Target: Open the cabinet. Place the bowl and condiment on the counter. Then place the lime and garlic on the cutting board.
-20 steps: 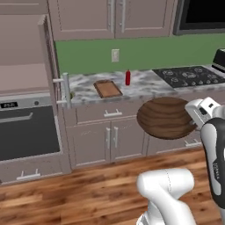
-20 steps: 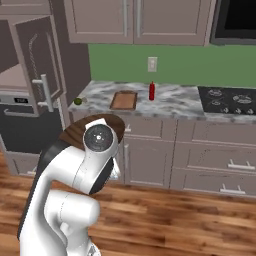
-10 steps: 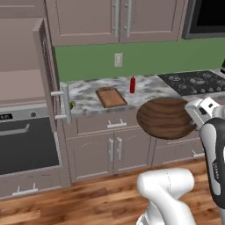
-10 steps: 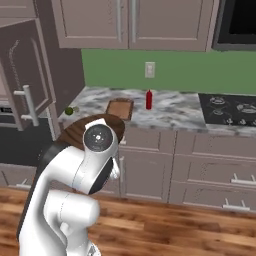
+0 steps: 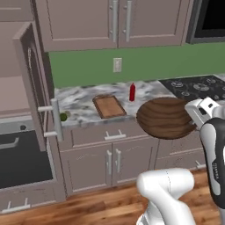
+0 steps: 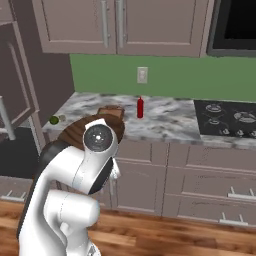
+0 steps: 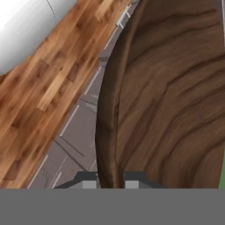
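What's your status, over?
Gripper shut on bowl rim, bowl carried in front of the counter. Condiment upright on counter beside empty cutting board. Lime on counter's left end. Cabinet door open.

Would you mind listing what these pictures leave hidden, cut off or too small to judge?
- Cutting board: right base view, mostly behind the bowl and the arm.
- Garlic: right base view, too small to tell its shape.
- End effector: hand view, fingertips cut off at the bottom edge, on either side of the bowl's rim.
- Cabinet interior: left base view, cut off at the left edge.
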Robot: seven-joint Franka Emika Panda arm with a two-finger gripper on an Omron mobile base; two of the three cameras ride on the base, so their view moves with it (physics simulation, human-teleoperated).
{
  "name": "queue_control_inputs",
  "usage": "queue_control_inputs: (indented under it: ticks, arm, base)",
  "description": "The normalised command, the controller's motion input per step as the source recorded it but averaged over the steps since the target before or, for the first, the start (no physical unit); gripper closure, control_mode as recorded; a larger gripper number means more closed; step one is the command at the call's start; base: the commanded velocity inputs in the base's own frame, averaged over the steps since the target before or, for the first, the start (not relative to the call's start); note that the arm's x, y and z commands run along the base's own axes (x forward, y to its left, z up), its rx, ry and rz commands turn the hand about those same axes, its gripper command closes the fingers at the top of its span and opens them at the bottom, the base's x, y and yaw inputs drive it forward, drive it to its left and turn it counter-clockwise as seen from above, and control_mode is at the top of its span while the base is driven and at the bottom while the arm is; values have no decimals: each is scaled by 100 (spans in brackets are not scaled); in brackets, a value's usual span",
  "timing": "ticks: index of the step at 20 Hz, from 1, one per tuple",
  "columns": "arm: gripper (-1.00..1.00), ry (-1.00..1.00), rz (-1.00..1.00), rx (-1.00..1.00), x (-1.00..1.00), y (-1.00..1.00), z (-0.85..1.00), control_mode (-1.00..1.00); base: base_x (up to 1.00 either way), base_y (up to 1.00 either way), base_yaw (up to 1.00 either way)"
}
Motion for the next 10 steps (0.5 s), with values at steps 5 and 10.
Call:
queue_control_inputs:
  ticks: [5,10]
  arm:
    - [100,0,0,0,0,0,0,100]
    - [100,0,0,0,0,0,0,100]
  base:
    - [47,-28,0]
    - [46,-15,0]
